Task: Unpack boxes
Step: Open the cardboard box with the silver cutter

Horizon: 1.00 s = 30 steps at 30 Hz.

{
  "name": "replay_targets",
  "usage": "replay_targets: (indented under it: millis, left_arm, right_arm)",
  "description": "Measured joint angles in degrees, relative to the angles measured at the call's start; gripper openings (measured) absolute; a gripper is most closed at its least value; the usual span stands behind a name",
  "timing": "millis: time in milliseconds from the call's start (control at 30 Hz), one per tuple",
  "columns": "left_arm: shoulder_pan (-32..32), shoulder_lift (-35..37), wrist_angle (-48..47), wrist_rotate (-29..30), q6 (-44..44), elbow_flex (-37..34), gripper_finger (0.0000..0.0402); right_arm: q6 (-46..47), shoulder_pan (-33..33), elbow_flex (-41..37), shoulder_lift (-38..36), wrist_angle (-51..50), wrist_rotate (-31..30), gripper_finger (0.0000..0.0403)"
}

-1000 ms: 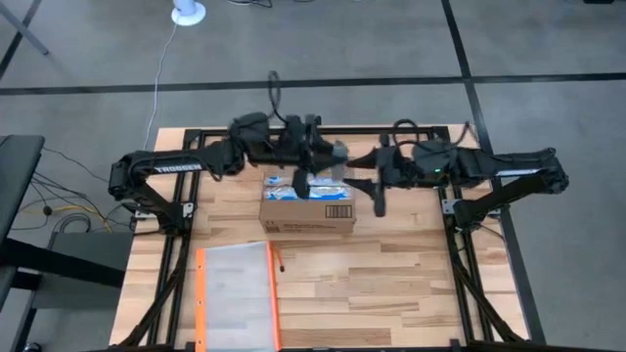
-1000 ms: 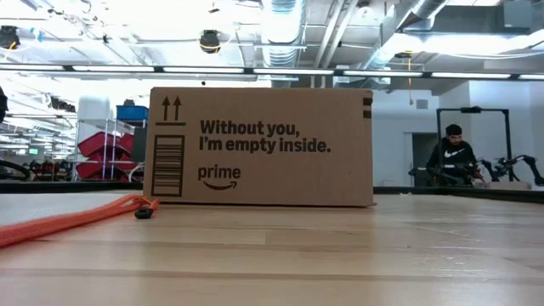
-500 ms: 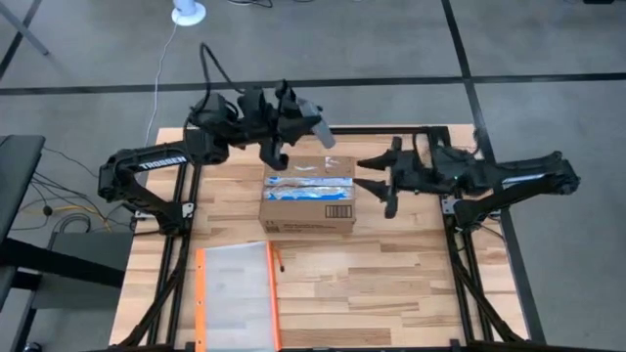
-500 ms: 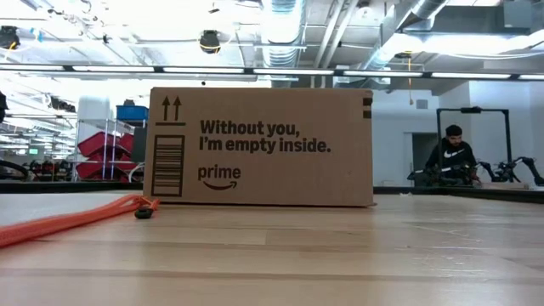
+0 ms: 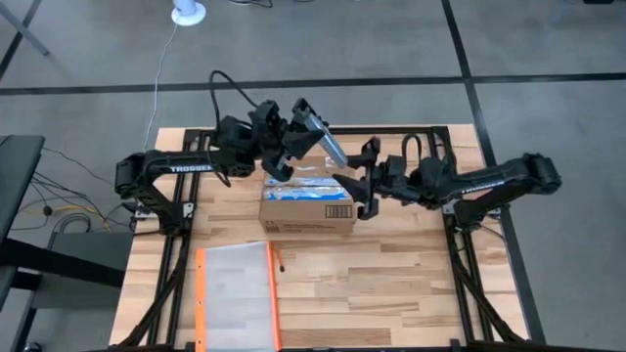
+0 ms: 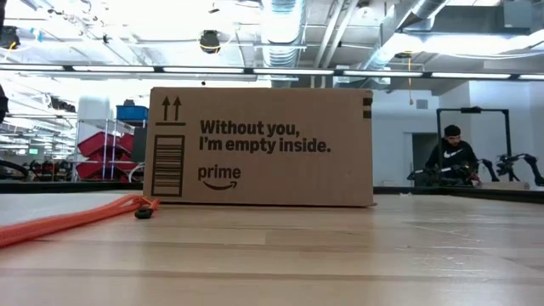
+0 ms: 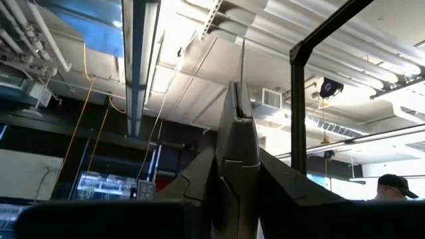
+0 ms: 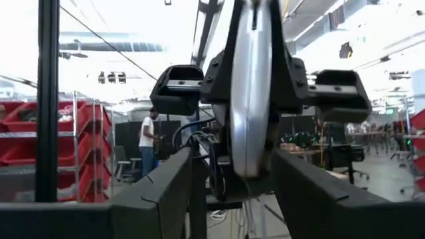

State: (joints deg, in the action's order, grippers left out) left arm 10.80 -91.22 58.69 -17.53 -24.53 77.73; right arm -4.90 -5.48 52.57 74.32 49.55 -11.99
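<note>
The brown cardboard box (image 5: 306, 203) stands on the table's far middle; its printed long side (image 6: 259, 146) faces the near edge. Blue-and-white tape (image 5: 305, 183) shows on its top. My left gripper (image 5: 293, 142) is above the box's far edge, shut on a grey box cutter that slants down toward the right. My right gripper (image 5: 360, 182) is open at the box's right end. Its fingers (image 8: 159, 192) stand on either side of the box cutter's lower end (image 8: 249, 166) with a gap on each side. My left gripper pinches the grey box cutter between its two fingers, which close on the box cutter's flat faces (image 7: 236, 156). The box cutter shows edge-on and sticks out well beyond the fingertips. It is lifted clear of the box, slanting from the gripper toward my right gripper.
An orange-edged clear pouch (image 5: 235, 293) lies flat at the near left, its orange edge (image 6: 68, 223) showing in the low view. Black frame rails (image 5: 460, 210) run along both table sides. A person (image 6: 449, 153) sits far behind the table. Bare wood lies near and right of the box.
My left gripper has risen from the box's top with the grey box cutter, swung toward the far edge, then tipped the box cutter toward the right. My right gripper has turned from pointing down to level, drawn back right, then come left to the box cutter's lower end. The box has stayed put.
</note>
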Motion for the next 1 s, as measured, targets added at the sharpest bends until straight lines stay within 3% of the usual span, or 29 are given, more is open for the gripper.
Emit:
replay_targets:
  millis: [267,667,1000]
  left_arm:
    - [-0.76,0.04,-2.67,-0.46,1.42,0.0,0.0059]
    - [-1.35,0.04,-2.37,-0.12,2.21,0.0,0.0059]
    - [-1.72,0.04,-2.27,0.18,1.68,0.11,0.0059]
  right_arm:
    - [-3.75,0.86,4.26,0.98,-2.34,0.2,0.0181]
    - [-2.46,2.17,4.88,1.76,-4.08,2.53,0.013]
    - [-2.04,1.57,5.13,4.82,-2.66,3.08,0.0128]
